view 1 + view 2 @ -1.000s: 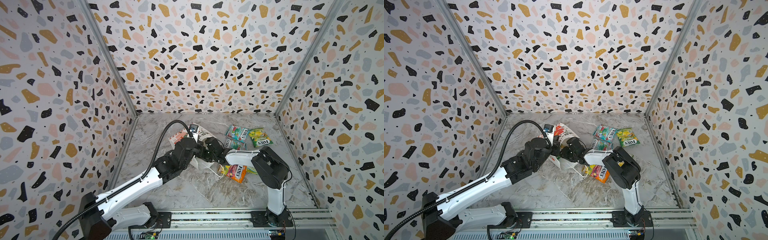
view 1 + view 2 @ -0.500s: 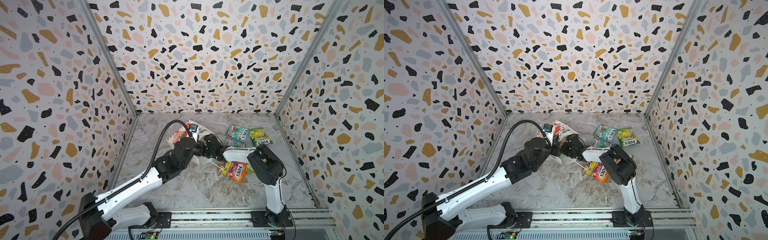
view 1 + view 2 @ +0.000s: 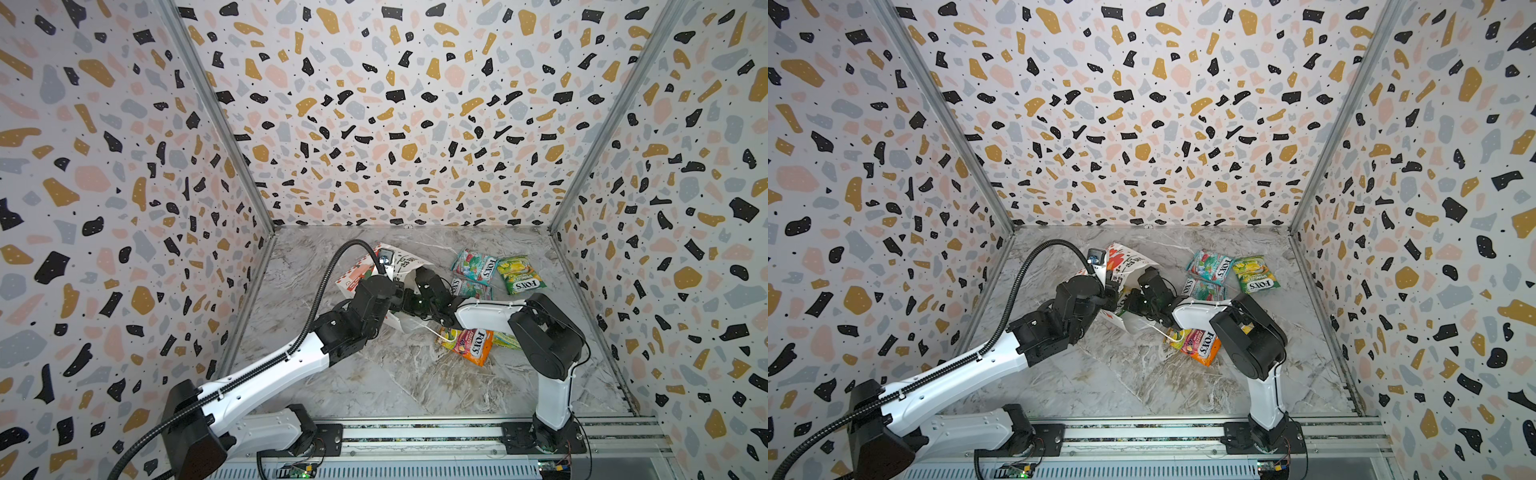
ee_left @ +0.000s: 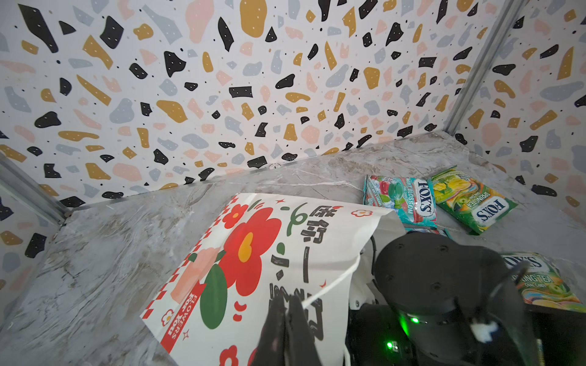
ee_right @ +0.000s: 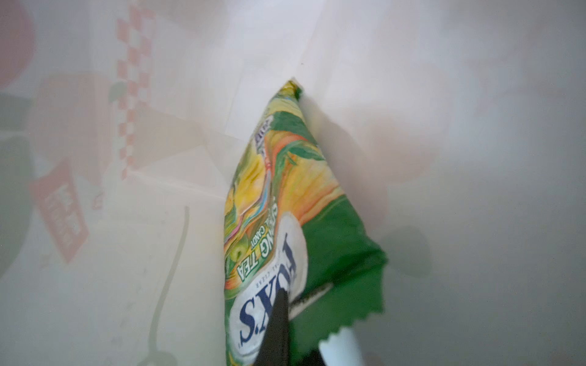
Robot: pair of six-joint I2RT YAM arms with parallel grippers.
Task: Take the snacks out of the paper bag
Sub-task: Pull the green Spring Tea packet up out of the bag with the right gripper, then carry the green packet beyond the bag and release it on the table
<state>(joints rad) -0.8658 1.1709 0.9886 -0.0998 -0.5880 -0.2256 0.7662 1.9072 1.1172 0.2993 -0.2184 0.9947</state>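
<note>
The white paper bag (image 3: 356,277) (image 3: 1128,262) (image 4: 253,253) with red flowers lies on its side, mouth to the right. My left gripper (image 4: 287,305) is shut on its white cord handle at the mouth. Reaching into the mouth, my right gripper (image 5: 287,304) is shut on a green FOX'S pouch (image 5: 269,196) inside the bag; in both top views its fingers are hidden by the paper. Other snacks lie on the table: a teal-and-red pouch (image 3: 476,266) (image 3: 1210,266) (image 4: 401,199), a yellow-green one (image 3: 519,276) (image 3: 1254,276) (image 4: 469,199) and an orange-pink one (image 3: 469,345) (image 3: 1198,347).
A second teal pouch (image 3: 471,287) lies half under the first, and a green pouch (image 4: 539,282) lies under the right forearm. Patterned walls close in the marble table (image 3: 374,382) on three sides. The arms' base rail (image 3: 415,436) runs along the front.
The right gripper has closed on the green pouch inside the bag. The right arm has risen a little in the bag's mouth. The left gripper has stayed shut on the handle.
</note>
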